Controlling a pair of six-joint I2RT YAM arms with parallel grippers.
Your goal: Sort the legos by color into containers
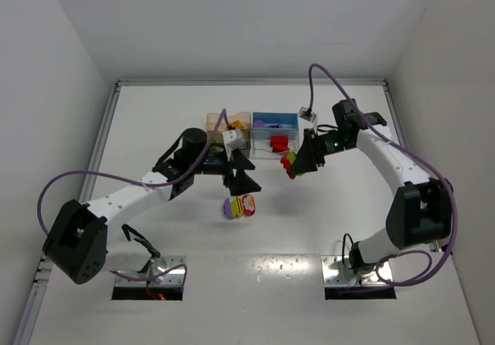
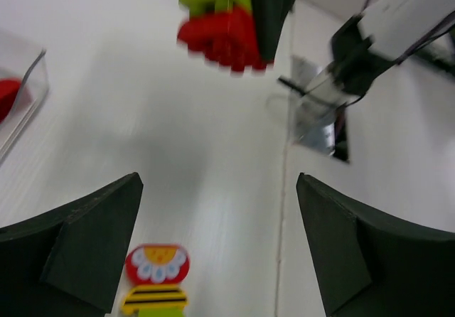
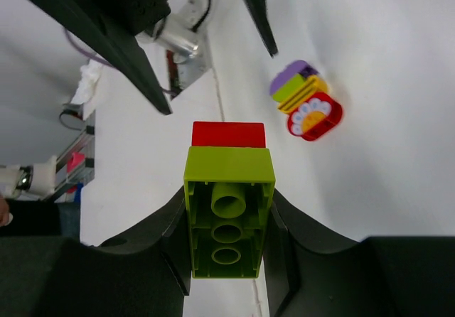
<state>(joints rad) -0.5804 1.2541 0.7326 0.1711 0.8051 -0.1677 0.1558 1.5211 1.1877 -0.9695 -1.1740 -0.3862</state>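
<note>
- Right wrist view: green lego (image 3: 229,217) with red end, clenched between right gripper (image 3: 227,203) fingers, above table (image 3: 370,175).
- Top external: held just beside clear bin (image 1: 271,155).
- Left gripper (image 2: 217,189) released, spread over purple-yellow-red stack (image 2: 156,283).

Blurred green-red lego (image 2: 220,18) cut by top edge, clear bin (image 2: 28,93) cut by left edge, lego stack (image 2: 155,280) cut at bottom, tan bin (image 1: 213,119) partly behind left arm (image 1: 147,190)
</note>
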